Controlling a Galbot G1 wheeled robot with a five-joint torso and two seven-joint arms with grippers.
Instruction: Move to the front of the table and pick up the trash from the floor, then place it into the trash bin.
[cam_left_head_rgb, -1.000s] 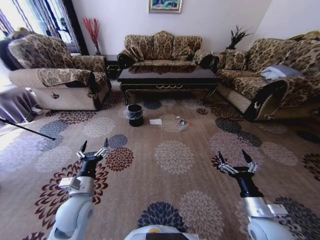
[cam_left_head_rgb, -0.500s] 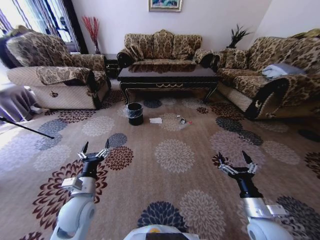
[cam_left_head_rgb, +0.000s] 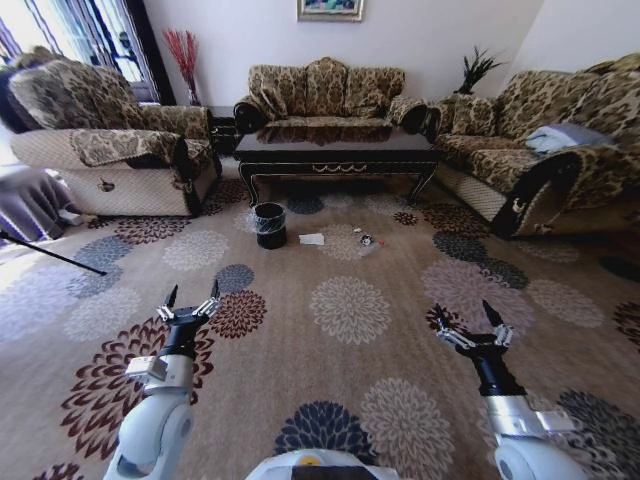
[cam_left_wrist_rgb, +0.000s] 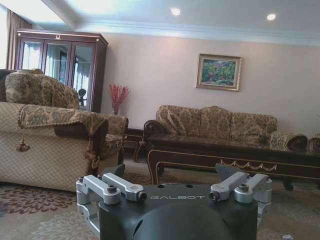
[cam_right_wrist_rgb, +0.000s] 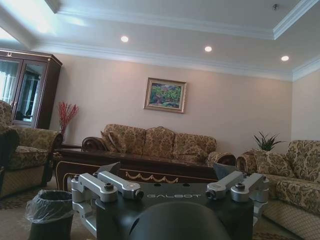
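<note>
The long dark table (cam_left_head_rgb: 335, 150) stands at the far side of the room, in front of a sofa. On the patterned floor (cam_left_head_rgb: 300, 340) before it lies the trash: a white napkin (cam_left_head_rgb: 312, 239), a small clear bottle (cam_left_head_rgb: 368, 243) and a tiny white scrap (cam_left_head_rgb: 354, 233). The black trash bin (cam_left_head_rgb: 269, 225) with its clear liner stands just left of the napkin. My left gripper (cam_left_head_rgb: 192, 295) and right gripper (cam_left_head_rgb: 465, 318) are both open and empty, held low and well short of the trash. The right wrist view takes in the trash bin (cam_right_wrist_rgb: 50, 212) and the table (cam_right_wrist_rgb: 140, 167).
Patterned sofas ring the carpet: one at the left (cam_left_head_rgb: 110, 145), one behind the table (cam_left_head_rgb: 325, 92), one at the right (cam_left_head_rgb: 545, 150). A thin dark rod (cam_left_head_rgb: 55, 257) lies on the floor at the far left. Open carpet stretches between me and the trash.
The whole view has shifted slightly, so the camera has moved a little. Both arms hold the same pose with open fingers. The trash and bin lie as before.
</note>
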